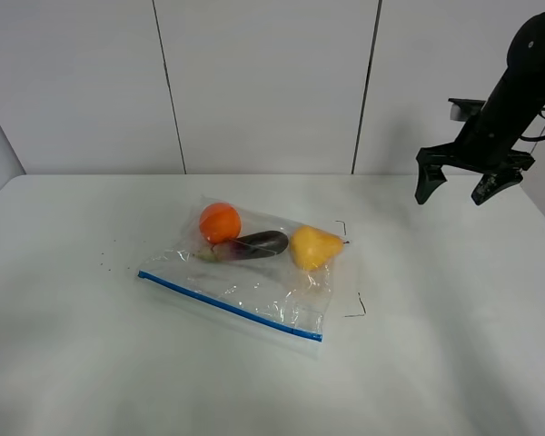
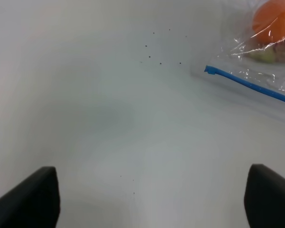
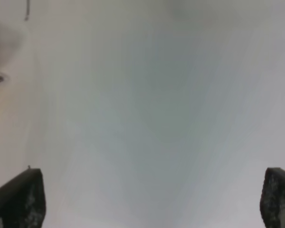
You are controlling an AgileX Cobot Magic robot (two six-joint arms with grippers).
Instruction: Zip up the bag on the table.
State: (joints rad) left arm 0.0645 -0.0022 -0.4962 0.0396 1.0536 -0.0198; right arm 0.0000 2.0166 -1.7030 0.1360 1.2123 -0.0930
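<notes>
The clear bag [image 1: 254, 282] lies flat in the middle of the white table [image 1: 82, 363]. Its blue zipper strip [image 1: 229, 306] runs along the near edge. An orange [image 1: 220, 222], a purple eggplant [image 1: 257, 244] and a yellow pear [image 1: 312, 246] lie inside. In the left wrist view the zipper's end [image 2: 210, 70] and the orange [image 2: 274, 21] show at the edge. The left gripper [image 2: 152, 194] is open over bare table beside the bag; it is out of the exterior high view. The right gripper [image 1: 458, 189] is open, raised above the table's far right, well away from the bag.
Small black corner marks [image 1: 356, 309] sit on the table right of the bag. Tiny dark specks [image 1: 104, 259] dot the table left of it. White wall panels [image 1: 263, 82] stand behind the table. The right wrist view shows mostly blurred white table [image 3: 152, 118].
</notes>
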